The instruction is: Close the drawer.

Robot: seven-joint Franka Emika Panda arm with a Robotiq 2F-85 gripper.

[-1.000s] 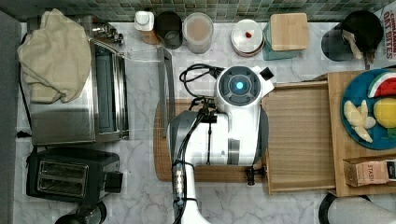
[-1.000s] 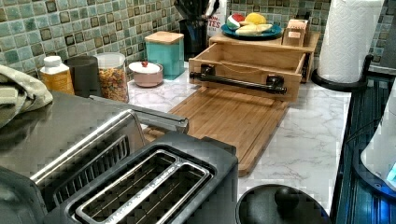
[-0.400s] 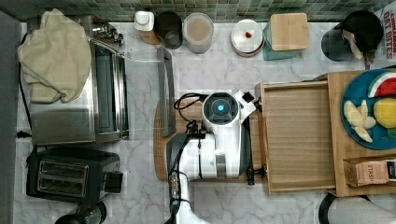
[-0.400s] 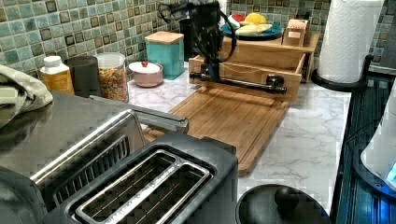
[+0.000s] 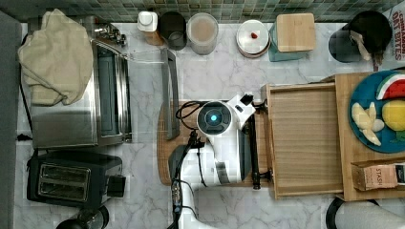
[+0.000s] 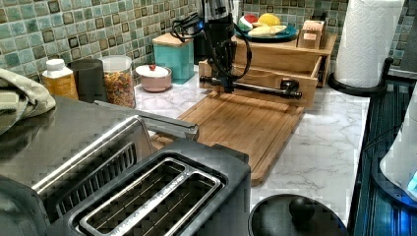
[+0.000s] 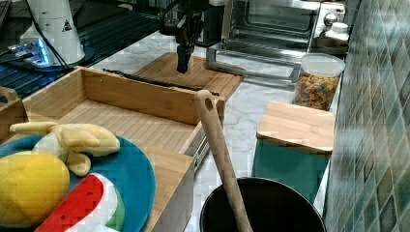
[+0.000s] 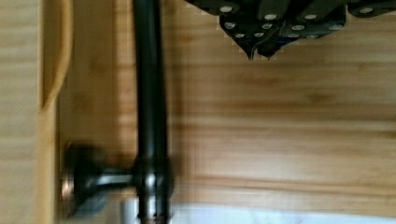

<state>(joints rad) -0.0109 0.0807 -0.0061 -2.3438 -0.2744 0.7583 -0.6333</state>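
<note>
**Pale Wood Drawer Stood Open With the Arm at Its Handle**

Pale wood showed across the drawer (image 5: 305, 138), which stood pulled out from the wooden stand (image 5: 345, 138) at three o'clock in the top view, its empty floor exposed. Its black bar handle (image 5: 253, 145) ran along the drawer front above the bamboo cutting board (image 6: 243, 125). In the left view the gripper (image 6: 227, 87) hung right at this bar, near the end toward the teal canister (image 6: 173, 58); the wrist view showed a gap between the fingertips and the bar. In the wrist view the fingertips (image 8: 259, 46) appeared pressed together, pinching nothing, just beside the bar. On the stand sat a blue plate (image 5: 359, 98) of toy fruit. At nine o'clock in the top view stood a toaster oven (image 5: 76, 114), with a black toaster (image 5: 67, 177) at eight o'clock.
</note>
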